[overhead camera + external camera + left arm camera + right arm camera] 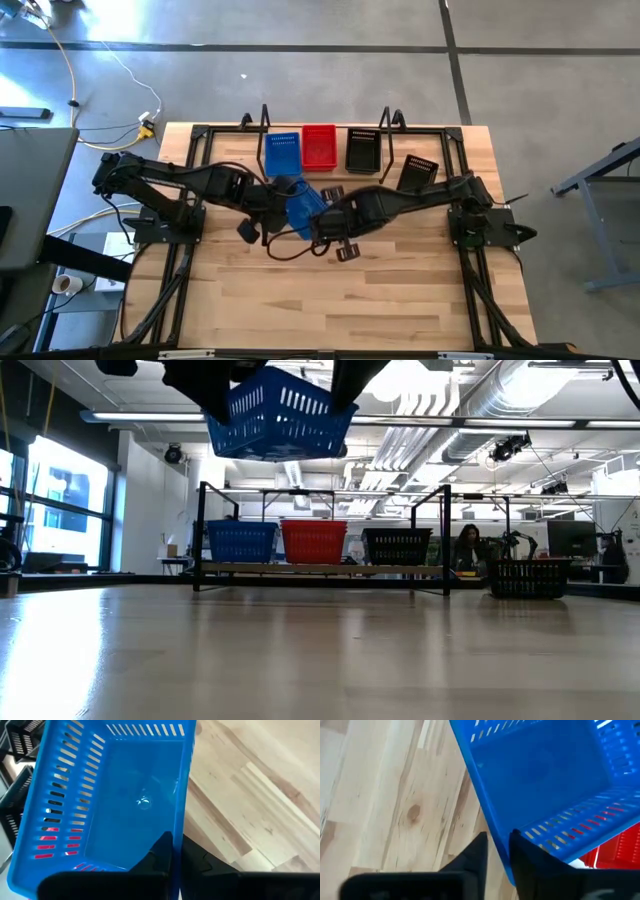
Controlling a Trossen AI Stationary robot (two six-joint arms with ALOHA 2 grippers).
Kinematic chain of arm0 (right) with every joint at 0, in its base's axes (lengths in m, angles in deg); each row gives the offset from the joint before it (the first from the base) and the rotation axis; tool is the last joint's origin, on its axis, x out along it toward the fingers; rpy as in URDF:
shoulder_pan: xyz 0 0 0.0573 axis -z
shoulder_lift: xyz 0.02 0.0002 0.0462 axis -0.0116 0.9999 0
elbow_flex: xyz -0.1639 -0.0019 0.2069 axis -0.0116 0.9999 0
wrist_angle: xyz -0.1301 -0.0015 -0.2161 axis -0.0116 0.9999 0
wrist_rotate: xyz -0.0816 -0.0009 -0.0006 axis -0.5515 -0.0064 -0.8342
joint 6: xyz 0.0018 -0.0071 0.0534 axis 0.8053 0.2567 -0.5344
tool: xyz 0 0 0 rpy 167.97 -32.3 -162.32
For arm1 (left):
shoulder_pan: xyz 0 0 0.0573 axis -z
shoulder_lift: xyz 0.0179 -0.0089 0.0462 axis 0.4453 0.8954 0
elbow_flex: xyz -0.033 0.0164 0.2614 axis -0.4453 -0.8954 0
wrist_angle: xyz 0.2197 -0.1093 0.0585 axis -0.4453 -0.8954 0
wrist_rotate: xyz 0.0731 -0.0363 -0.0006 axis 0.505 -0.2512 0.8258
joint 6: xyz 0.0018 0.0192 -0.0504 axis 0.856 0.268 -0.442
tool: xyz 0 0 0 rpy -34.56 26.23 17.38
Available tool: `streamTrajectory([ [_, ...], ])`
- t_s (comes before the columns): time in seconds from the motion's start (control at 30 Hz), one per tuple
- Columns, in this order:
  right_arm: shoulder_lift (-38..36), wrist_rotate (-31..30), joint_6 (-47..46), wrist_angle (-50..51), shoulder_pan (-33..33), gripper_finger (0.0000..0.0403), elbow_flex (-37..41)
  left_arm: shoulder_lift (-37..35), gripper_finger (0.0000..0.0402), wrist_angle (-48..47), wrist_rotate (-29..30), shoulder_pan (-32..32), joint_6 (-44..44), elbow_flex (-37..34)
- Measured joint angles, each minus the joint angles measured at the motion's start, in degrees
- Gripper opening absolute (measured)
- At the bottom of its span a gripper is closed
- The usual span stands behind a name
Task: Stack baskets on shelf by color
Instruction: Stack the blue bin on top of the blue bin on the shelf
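Note:
A blue perforated basket (303,210) hangs in the air over the table's middle, between both grippers; it shows high in the low view (280,415). My left gripper (275,205) is shut on it from the left and my right gripper (325,215) is letting go on the right. The shelf (320,568) stands at the far edge. On its plank rest a blue basket (282,153), a red basket (319,147) and a black basket (362,150), side by side on their bottoms. My left gripper (176,847) pinches one side wall of the blue basket at its rim (179,827), one finger (160,850) inside and one outside. The basket is lifted clear of the table and slightly tilted. My right gripper (499,845) is letting go of the opposite wall's rim (497,827) close to a corner, one finger (525,857) inside the basket and one (477,852) outside. The basket hangs clear of the table between the two arms.
Another black basket (418,172) sits on the table to the right of the shelf, also in the low view (528,577). Black wire uprights (203,535) flank the shelf. The near half of the wooden tabletop (330,300) is bare. A person (467,548) sits far behind.

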State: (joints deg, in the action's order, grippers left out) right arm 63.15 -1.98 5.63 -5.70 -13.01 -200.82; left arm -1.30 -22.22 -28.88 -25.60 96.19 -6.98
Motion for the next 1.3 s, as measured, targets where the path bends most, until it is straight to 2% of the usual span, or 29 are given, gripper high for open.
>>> streamTrajectory([
  [0.17, 0.0, 0.4, -0.6, -0.2, 0.6, 0.0102, -1.8, 0.0, 0.0001, -1.5, 2.2, -1.1, 1.2, 0.0],
  [0.3, 0.0, 0.4, -0.4, 0.9, 0.9, 0.0122, -3.8, 0.0, 0.0001, -3.7, 4.0, -2.5, 1.0, 0.0],
  [0.6, 0.0, -0.3, 2.0, 1.8, 3.4, 0.0123, -4.6, 0.0, 0.0000, -5.9, 8.1, -5.0, 2.4, 0.0],
  [1.0, -5.2, -3.4, 2.0, 4.0, 8.1, 0.0124, -4.6, 0.0, 0.0000, -7.1, 8.4, -7.8, 2.5, 0.0],
  [1.17, -8.0, -4.5, 2.0, 3.2, 12.1, 0.0124, -4.6, 0.0, 0.0000, -7.0, 8.8, -8.1, 3.5, 0.0],
  [1.3, -9.7, -2.6, 1.1, 1.1, 16.3, 0.0124, -4.6, 0.0, 0.0000, -6.6, 12.1, -8.0, 5.4, 0.0],
])
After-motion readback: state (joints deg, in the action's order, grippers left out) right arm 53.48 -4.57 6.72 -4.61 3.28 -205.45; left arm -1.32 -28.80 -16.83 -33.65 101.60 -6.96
